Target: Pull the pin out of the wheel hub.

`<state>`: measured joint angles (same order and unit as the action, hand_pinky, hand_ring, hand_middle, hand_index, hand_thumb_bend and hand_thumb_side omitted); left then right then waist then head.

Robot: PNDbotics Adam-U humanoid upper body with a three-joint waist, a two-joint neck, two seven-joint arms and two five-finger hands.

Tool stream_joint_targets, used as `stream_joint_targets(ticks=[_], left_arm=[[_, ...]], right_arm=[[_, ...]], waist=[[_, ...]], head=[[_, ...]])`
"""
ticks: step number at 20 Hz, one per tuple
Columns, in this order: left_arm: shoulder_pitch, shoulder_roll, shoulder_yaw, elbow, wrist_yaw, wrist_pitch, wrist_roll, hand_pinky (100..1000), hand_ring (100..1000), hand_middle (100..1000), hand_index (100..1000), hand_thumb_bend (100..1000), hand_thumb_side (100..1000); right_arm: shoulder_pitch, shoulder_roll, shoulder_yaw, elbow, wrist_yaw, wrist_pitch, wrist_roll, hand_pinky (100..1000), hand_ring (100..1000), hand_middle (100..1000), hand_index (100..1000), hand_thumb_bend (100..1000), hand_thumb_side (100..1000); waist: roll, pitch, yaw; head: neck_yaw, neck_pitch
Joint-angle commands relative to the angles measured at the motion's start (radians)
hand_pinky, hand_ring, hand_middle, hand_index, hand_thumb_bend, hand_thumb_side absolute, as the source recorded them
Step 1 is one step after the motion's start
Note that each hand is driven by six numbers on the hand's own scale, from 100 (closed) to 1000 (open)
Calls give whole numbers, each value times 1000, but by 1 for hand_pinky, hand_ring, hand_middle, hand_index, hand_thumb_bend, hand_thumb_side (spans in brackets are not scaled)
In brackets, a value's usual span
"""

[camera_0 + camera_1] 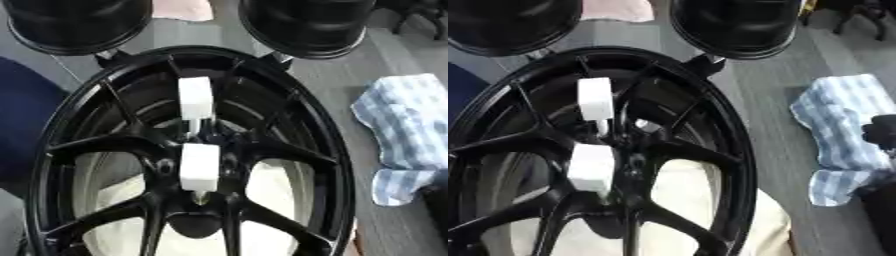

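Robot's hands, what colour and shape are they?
Only a black, rounded bit of what seems the right hand shows, at the picture's right edge beside the blue-and-white checked cloth. No cables or markings visible. The left hand is unseen.

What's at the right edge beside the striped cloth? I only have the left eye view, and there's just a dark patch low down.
Observer: The right eye view shows something black, likely the right hand, overlapping the cloth higher up.
Operator: Anything past the wheel's rim?
Observer: A cream surface under the wheel reaches out beyond its lower right rim.
Operator: And along the top?
Observer: A yellow bit shows at the top edge; I can't tell what it is.
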<state>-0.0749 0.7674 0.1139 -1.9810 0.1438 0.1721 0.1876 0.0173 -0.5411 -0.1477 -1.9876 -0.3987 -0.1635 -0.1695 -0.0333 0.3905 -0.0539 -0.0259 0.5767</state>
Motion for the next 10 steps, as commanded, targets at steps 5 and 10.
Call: stream_joint_targets(ticks=[5,10], left_arm=[[-60,-154,-31,-19,138,-231,-3,842,645,620,755,100,805],[-86,-235,-47,-19,170,-270,-26,839,638,612,753,100,806]], right_arm=[[-10,-10,-7,-12,-11,-8,6,736,698,644,539,361,378],[-12,-3,-5,-12,-9,-14,0,736,697,644,538,359,379]], waist=[[-6,-19,1],[-11,-14,4]], head=[[1,-14],[1,-13]])
